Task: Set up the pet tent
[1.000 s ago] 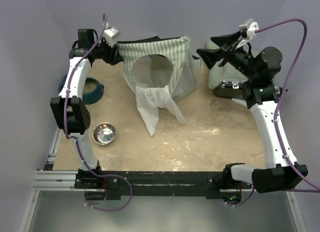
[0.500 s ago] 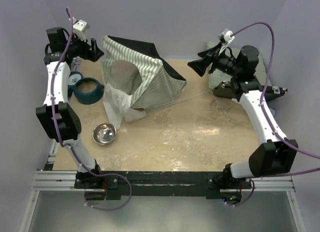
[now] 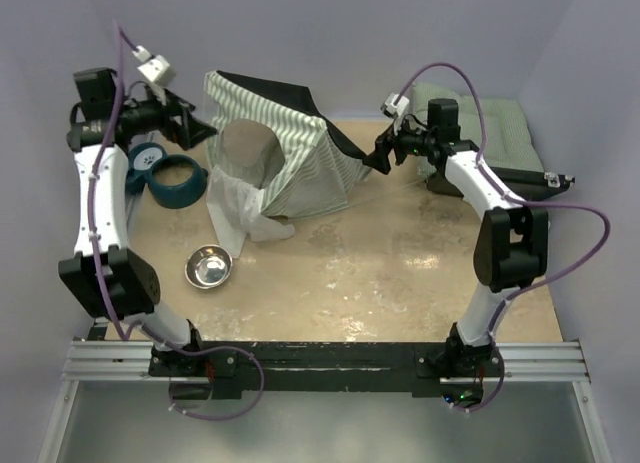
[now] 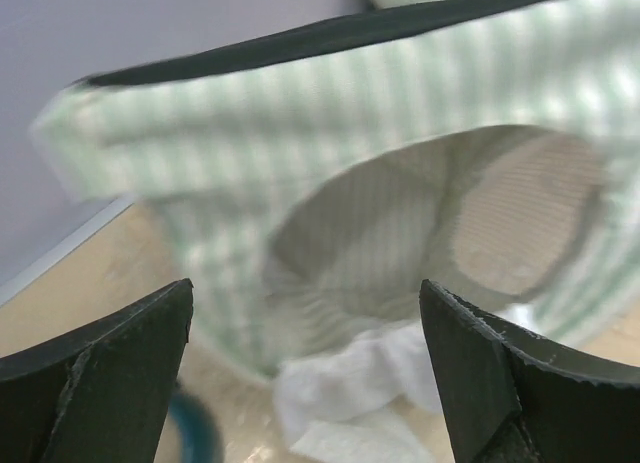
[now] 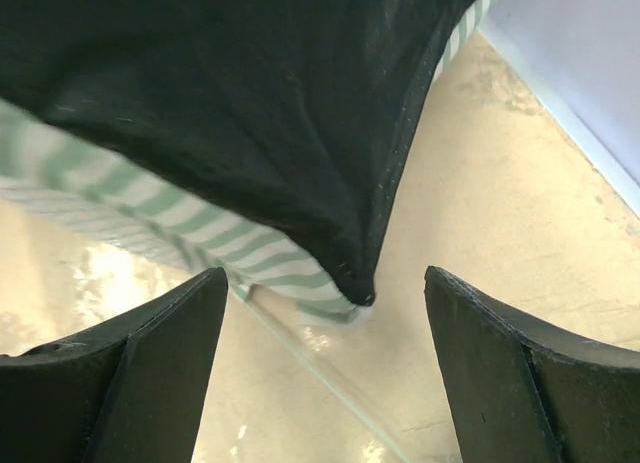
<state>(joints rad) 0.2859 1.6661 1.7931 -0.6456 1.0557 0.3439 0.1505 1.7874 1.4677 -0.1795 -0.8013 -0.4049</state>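
The pet tent [image 3: 290, 158], green-and-white striped, lies tipped at the back of the table with its black base [image 3: 270, 91] turned up and to the right. Its round opening [image 3: 245, 153] faces front-left, and a white flap [image 3: 245, 208] spills out onto the table. My left gripper [image 3: 200, 129] hangs open just left of the tent, apart from it. The left wrist view shows the tent [image 4: 330, 183] and flap [image 4: 370, 393] beyond empty fingers. My right gripper [image 3: 378, 155] is open at the tent's right corner. That corner [image 5: 350, 288] sits between its fingers, untouched, with a thin pole [image 5: 330, 383] below.
A blue bowl [image 3: 178, 183] stands left of the tent with a second blue dish [image 3: 148, 155] behind it. A steel bowl [image 3: 208, 266] sits front-left. A green quilted cushion [image 3: 480, 123] and a black object [image 3: 520, 178] lie at the back right.
The left gripper opened, let go of the tent and drew back left after dragging it left and tipping it. The right arm swung left to the tent's right corner.
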